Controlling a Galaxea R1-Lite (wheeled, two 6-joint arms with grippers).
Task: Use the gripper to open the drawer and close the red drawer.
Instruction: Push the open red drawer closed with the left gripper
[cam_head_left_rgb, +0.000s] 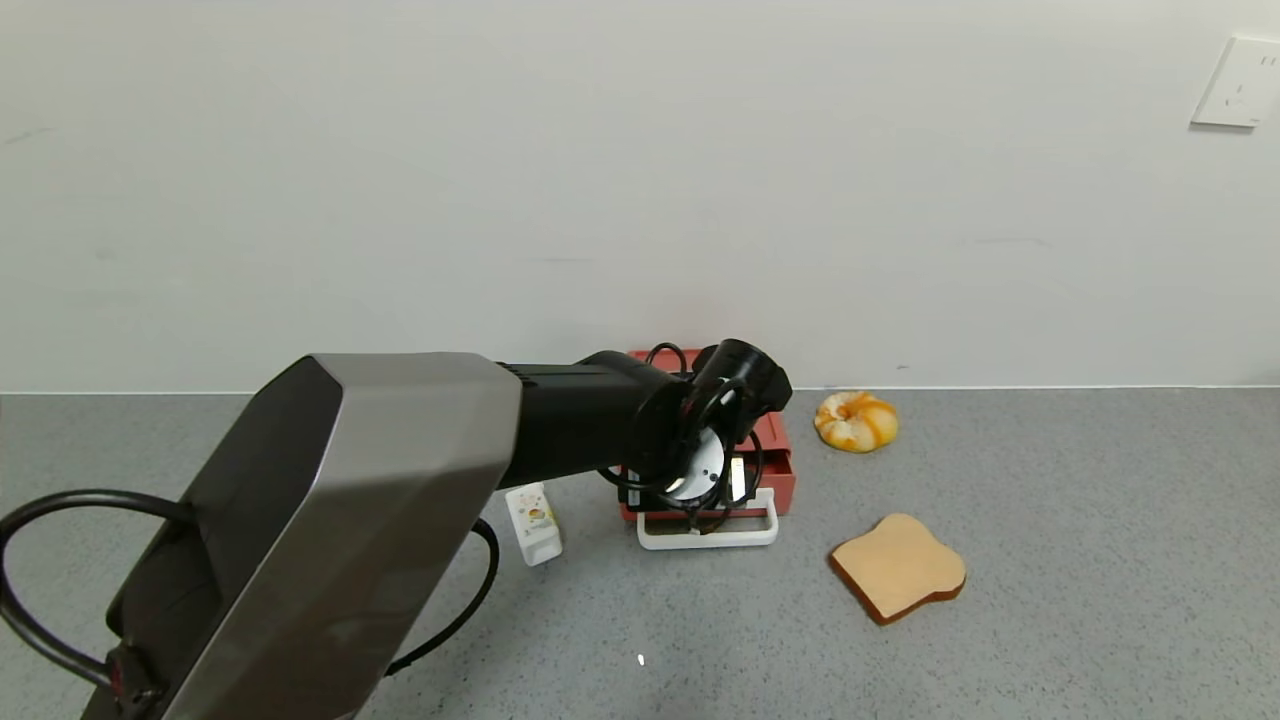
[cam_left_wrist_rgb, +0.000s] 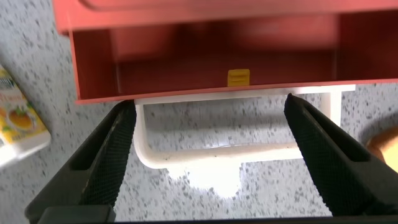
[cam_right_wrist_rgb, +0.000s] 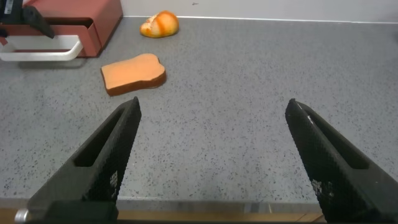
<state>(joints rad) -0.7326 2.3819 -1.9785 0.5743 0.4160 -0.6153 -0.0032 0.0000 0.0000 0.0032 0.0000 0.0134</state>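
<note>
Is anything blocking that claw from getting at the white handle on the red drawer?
Nothing visible. The left end effector hangs open right over the white handle of the drawer, its fingers either side.

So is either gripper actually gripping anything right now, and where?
Nothing. Left gripper is open astride the drawer's white handle; right gripper is open.

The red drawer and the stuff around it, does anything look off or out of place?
Nothing looks damaged or spilled. The red drawer is partly pulled out, and the left hand hangs open over its white handle. A toast slice, a bun and a small carton lie loose on the counter.
</note>
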